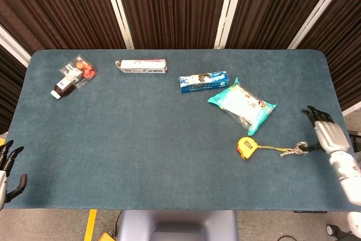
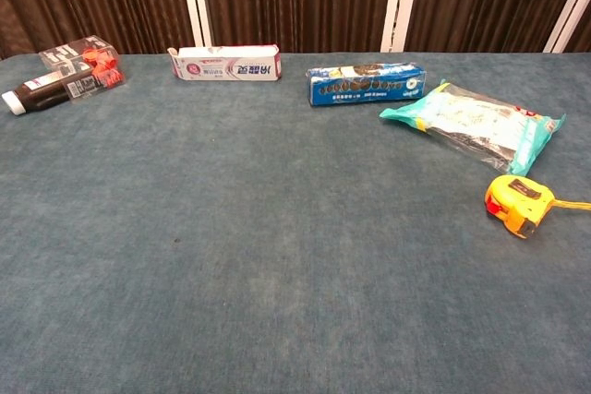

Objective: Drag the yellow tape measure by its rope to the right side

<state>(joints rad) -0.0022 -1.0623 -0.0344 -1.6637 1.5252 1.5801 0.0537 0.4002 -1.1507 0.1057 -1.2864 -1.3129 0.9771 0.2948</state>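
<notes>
The yellow tape measure (image 1: 246,147) lies on the blue table (image 1: 141,139) at the right, just below the snack bag; in the chest view the tape measure (image 2: 519,203) sits near the right edge. Its rope (image 1: 285,150) trails right, slack and kinked, and the rope (image 2: 574,202) runs out of the chest frame. My right hand (image 1: 326,135) is at the table's right edge with fingers stretched out; the rope's end lies at its thumb, and nothing is gripped. My left hand (image 1: 8,167) hangs off the front left corner, fingers apart and empty.
A teal snack bag (image 1: 242,104) lies just above the tape measure, with a blue biscuit pack (image 1: 203,81) beside it. A toothpaste box (image 1: 141,66) and a dark bottle with a red-dotted packet (image 1: 72,76) sit along the far left.
</notes>
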